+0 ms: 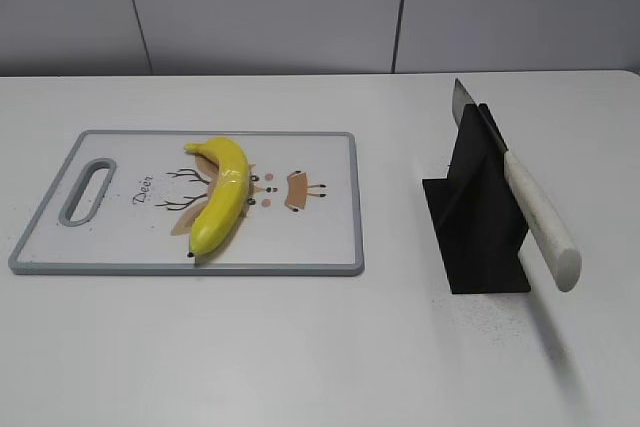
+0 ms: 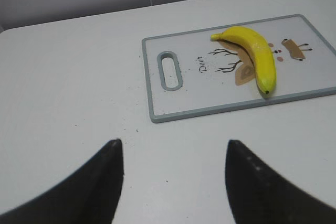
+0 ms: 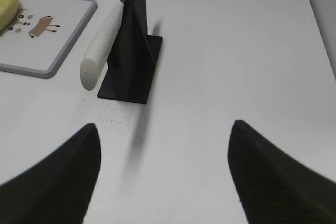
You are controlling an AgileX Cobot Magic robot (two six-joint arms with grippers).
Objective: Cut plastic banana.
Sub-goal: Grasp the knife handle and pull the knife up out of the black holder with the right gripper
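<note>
Nearest the cameras, both arms hung back over bare tabletop [image 1: 300, 347]. The left gripper [image 2: 173, 182] had its jaws spread wide with nothing between them, and the right gripper [image 3: 163, 177] was just as open and just as empty. Neither showed in the exterior view, so both sat well short of the work.

A little further out on the right stood the black stand [image 1: 478, 212], and there was the knife [image 1: 520, 187], propped at a slant in it. Its white handle [image 3: 100, 43] jutted out and down toward the right gripper, clear of the tabletop. That looked deliberate: a handle in free air gives the jaws room to close around it, which a knife lying flat would not.

Over on the left lay the white cutting board [image 1: 330, 247] with its grey rim, flat on the tabletop, handle slot at the far left. The plastic banana [image 1: 222, 195] rested on it near the middle, lying across the printed deer, its curve running from the board's far side to its near edge. Whole, uncut, and set on the board so the blade would meet plastic and not tabletop.

My read: nothing had started; the knife needed fetching first.
</note>
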